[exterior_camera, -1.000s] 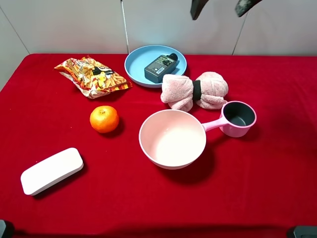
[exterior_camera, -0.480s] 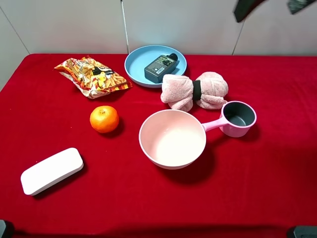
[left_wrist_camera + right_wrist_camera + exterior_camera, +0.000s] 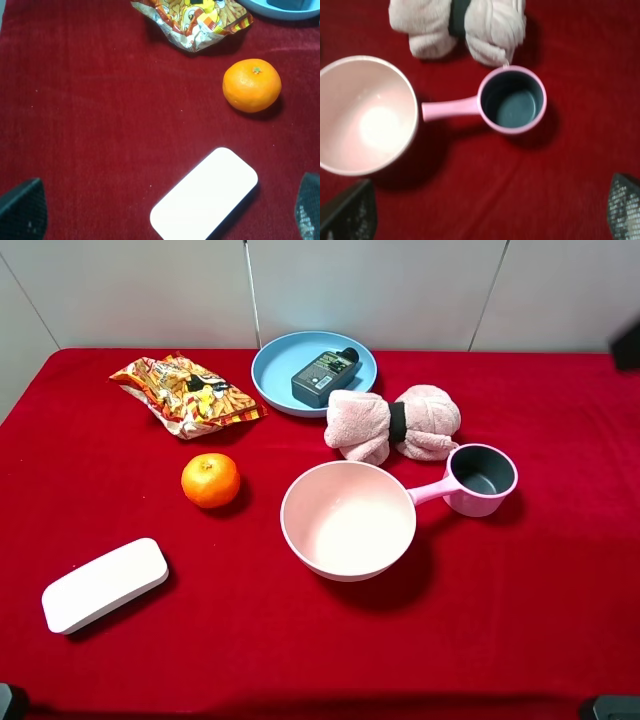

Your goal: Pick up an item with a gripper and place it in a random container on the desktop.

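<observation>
White case [image 3: 104, 584] at near left, snack bag [image 3: 187, 392] and orange [image 3: 210, 480] farther in. Bottle [image 3: 324, 376] lying in blue plate [image 3: 272, 378] at back. Pink bowl [image 3: 348, 520], towel [image 3: 393, 423], cup [image 3: 482, 479] rightward. Left gripper [image 3: 165, 212] spread wide short of case; right gripper [image 3: 490, 212] spread wide to the right of cup, holding nothing.

A staged test bench is suggested by the red-clothed surface [image 3: 560, 570], plain pale wall panels [image 3: 370, 290] and unrelated household items scattered on it.

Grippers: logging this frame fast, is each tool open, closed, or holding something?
Left tool: open, holding nothing, short of the white rounded case.
Right tool: open, holding nothing, to the right of the pink handled cup.
</observation>
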Controlling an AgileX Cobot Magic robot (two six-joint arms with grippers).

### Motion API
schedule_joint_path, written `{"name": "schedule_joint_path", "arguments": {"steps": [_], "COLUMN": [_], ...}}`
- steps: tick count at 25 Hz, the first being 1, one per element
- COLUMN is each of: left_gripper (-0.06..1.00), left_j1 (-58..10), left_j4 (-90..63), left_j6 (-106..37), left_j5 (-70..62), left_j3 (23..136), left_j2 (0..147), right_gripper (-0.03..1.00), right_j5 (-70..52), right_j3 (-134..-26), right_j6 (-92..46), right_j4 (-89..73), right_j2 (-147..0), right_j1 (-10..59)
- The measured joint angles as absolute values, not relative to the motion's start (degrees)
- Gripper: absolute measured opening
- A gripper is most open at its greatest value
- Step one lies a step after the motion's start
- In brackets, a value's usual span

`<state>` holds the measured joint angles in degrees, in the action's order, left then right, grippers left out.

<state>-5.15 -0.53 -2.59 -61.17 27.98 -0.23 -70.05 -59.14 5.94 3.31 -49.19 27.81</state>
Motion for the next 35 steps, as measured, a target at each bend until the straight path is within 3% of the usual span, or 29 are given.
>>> {"name": "schedule_joint_path", "arguments": {"steps": [17,23,35], "left_gripper": [0.99,0.99,0.99], "left_j1": [-5.2,-5.2,-5.2], "left_j4": [-0.5,-0.5,-0.5], "left_j6": [-2.6,-2.6,-2.6], "left_j5": [-61.2,-61.2,-61.2], "left_j3": [28.0,28.0,28.0], "left_j2": [-0.2,-0.2,-0.2], "right_gripper": [0.69,0.69,0.69], "right_j5": [-63.7,-61.9,-58.7], "right_j3": [-34.4,-30.3,-28.7], "right_j6": [5.9,5.9,5.7], "right_j4": [7.6,7.7,7.7], "right_j2": [-8.6,0.1,0.4], "right_j1": [3.7,1.9,1.9]}}
